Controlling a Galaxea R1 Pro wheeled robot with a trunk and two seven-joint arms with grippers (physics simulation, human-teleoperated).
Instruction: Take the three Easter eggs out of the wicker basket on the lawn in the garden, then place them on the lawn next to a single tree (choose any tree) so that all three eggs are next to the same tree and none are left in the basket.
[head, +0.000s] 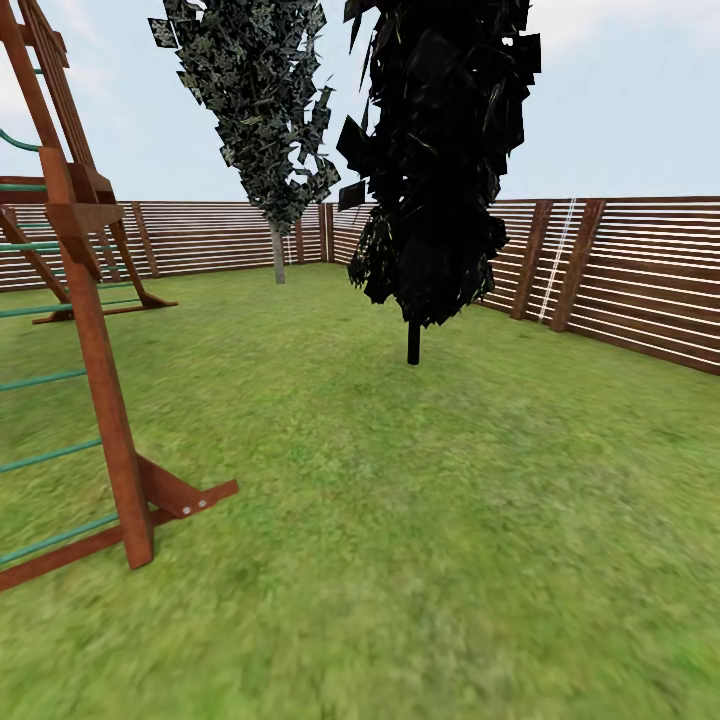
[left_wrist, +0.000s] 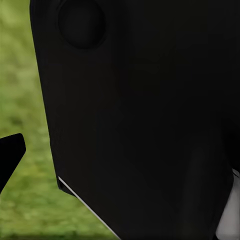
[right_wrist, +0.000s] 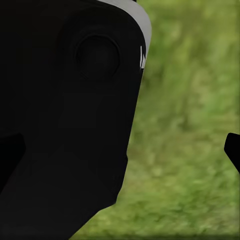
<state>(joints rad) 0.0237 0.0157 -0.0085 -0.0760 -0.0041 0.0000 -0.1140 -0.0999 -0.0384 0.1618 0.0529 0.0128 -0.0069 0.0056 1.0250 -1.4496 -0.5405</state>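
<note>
The lawn (head: 430, 560) runs wide and flat ahead of me to the slatted wooden fence (head: 640, 280) that rings the garden. A dark, near-black cone-shaped tree (head: 440, 150) stands mid-field on a thin stem, and a second, grey-green one (head: 270, 90) stands near the far fence corner. Either would do as the drop point. A red-brown climbing frame (head: 95, 330) with teal rungs stands close on my left, its foot brace (head: 185, 495) jutting onto the grass.

Basket and eggs: I see none from here, so I judge the task is at the search stage — nothing collected.

Both wrist views are largely blocked by dark robot body (left_wrist: 145, 115) (right_wrist: 65, 125), with blurred grass beyond. A dark tip (left_wrist: 10, 155) (right_wrist: 232, 147) shows at an edge of each, but I cannot tell whether either of my pincers is open or closed, or holding anything.

Risks, as I judge them:
- Clipping the frame's brace when turning left — it sits close to my path.
- Driving on with the pincers' state unconfirmed.
</note>
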